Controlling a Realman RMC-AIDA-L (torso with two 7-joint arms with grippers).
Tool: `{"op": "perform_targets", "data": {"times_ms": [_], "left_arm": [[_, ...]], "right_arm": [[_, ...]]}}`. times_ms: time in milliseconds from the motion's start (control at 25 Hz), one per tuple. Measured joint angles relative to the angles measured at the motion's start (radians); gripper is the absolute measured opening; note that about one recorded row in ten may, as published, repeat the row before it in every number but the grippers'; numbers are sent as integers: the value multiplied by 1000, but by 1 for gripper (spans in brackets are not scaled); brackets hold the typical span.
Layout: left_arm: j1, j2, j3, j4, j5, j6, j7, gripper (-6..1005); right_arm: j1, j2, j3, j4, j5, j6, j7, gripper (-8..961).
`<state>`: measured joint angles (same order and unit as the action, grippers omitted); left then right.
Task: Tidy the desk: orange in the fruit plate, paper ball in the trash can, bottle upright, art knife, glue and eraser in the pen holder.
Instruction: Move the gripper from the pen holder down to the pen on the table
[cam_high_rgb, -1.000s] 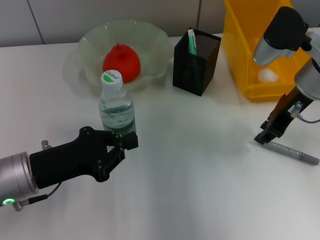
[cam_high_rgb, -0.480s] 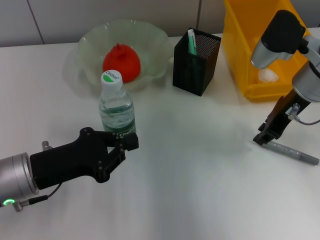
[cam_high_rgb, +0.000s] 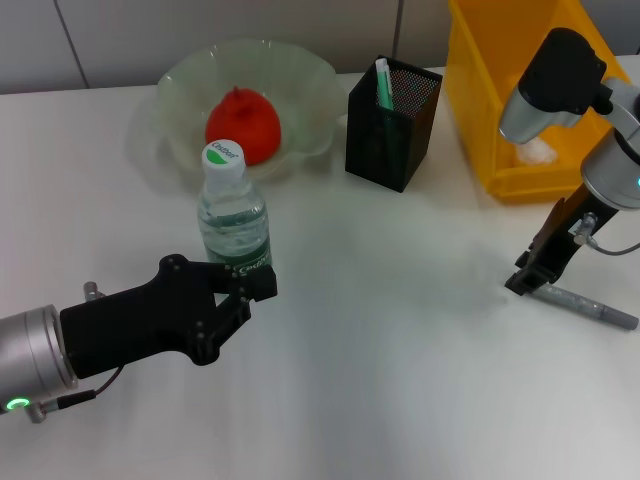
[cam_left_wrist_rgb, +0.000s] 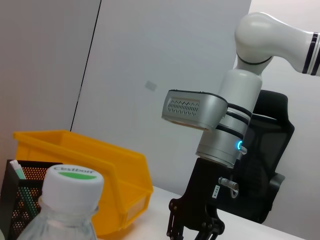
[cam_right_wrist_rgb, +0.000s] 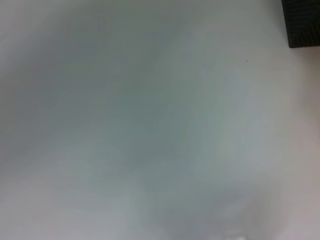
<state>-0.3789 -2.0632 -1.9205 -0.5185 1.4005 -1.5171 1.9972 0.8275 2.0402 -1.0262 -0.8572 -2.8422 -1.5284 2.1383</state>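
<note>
The bottle (cam_high_rgb: 233, 212) stands upright on the desk (cam_high_rgb: 380, 350), and its white cap (cam_left_wrist_rgb: 72, 186) shows close in the left wrist view. My left gripper (cam_high_rgb: 240, 283) is at its base. The orange (cam_high_rgb: 242, 126) lies in the fruit plate (cam_high_rgb: 300, 80). The paper ball (cam_high_rgb: 538, 150) rests in the trash can (cam_high_rgb: 480, 90). A white-and-green glue stick (cam_high_rgb: 383, 84) stands in the pen holder (cam_high_rgb: 390, 135). The grey art knife (cam_high_rgb: 592, 306) lies on the desk at the right. My right gripper (cam_high_rgb: 524, 280) is open and low at the knife's left end (cam_left_wrist_rgb: 194, 234). The eraser is out of view.
The trash can stands at the back right, right beside the right arm (cam_high_rgb: 560, 70). The pen holder (cam_right_wrist_rgb: 302, 25) stands between the plate and the can. A wall rises behind the desk's far edge.
My right gripper has shifted slightly to the left at the knife's end. The left arm, bottle and knife have not moved.
</note>
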Motion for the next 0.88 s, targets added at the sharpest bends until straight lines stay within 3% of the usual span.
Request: {"op": "perform_targets", "data": {"times_ms": [880], "left_arm": [[-5,2,-1,0,0,2,0,14]], "right_arm": [[-8,2,7,17,0,5,10,306]]}}
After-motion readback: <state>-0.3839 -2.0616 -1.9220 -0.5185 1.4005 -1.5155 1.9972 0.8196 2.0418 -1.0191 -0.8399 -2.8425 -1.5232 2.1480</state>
